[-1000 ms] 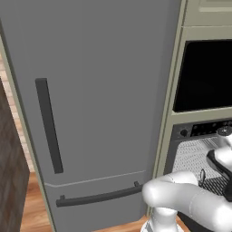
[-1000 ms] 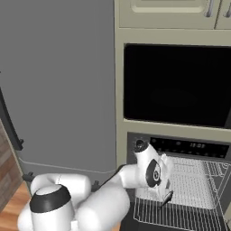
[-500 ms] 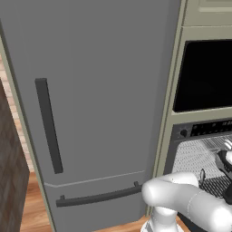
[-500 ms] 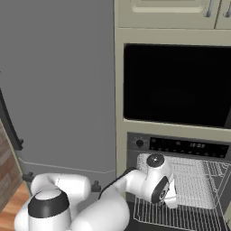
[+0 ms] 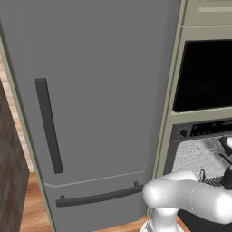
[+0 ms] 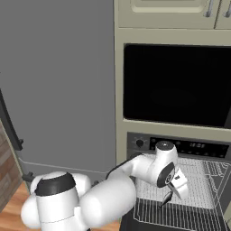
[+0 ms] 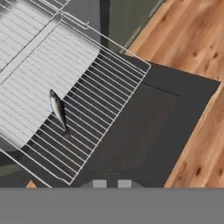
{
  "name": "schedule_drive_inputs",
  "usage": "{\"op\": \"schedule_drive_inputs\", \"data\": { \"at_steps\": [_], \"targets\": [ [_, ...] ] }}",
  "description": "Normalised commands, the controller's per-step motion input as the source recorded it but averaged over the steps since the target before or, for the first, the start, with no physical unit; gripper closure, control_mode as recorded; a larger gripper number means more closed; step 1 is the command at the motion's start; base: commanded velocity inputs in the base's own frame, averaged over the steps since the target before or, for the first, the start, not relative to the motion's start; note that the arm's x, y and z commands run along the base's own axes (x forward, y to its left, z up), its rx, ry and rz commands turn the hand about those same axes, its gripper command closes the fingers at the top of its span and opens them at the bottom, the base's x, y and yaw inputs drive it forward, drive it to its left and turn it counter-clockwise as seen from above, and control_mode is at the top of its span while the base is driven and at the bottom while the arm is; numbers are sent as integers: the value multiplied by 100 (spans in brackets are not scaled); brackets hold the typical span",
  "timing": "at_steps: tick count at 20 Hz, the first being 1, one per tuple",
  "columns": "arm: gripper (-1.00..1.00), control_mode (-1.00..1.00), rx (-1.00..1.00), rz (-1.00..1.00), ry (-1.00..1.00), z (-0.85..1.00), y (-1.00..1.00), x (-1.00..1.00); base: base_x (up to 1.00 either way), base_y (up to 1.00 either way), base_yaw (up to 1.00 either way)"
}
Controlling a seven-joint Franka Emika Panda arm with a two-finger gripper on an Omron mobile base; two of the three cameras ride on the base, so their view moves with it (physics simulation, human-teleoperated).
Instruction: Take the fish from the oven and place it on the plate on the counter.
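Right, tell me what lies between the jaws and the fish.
Nothing solid: in the hand view, bare wire rack and dark open oven door stretch from the gripper toward the fish.

The white arm is rising from the base and bending forward, its dark-jointed wrist turning downward in front of the oven [image 6: 180, 149] control strip. The tool [image 6: 169, 198] is hanging just below that strip, pointing down. Its tips seem to be parted, though they are showing too small to be sure.
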Motion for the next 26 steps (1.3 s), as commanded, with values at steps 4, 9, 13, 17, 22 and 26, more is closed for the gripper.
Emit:
{"op": "schedule_drive_inputs", "data": {
  "at_steps": [4, 9, 13, 17, 22, 26],
  "targets": [
    [-100, -100, 0, 30, 9, -14, 12, 7, 0, 0, 0],
    [-100, -100, 1, 24, -8, -40, 6, 0, 0, 0, 0],
    [-100, -100, 0, 15, -10, -38, 14, 11, 0, 0, 0],
    [-100, -100, 0, 11, -5, -40, 30, 22, 0, 0, 0],
    [-100, -100, 0, 6, 0, -43, 30, 30, 0, 0, 0],
    [-100, -100, 0, 7, 0, -49, 9, 11, 0, 0, 0]
  ]
}}
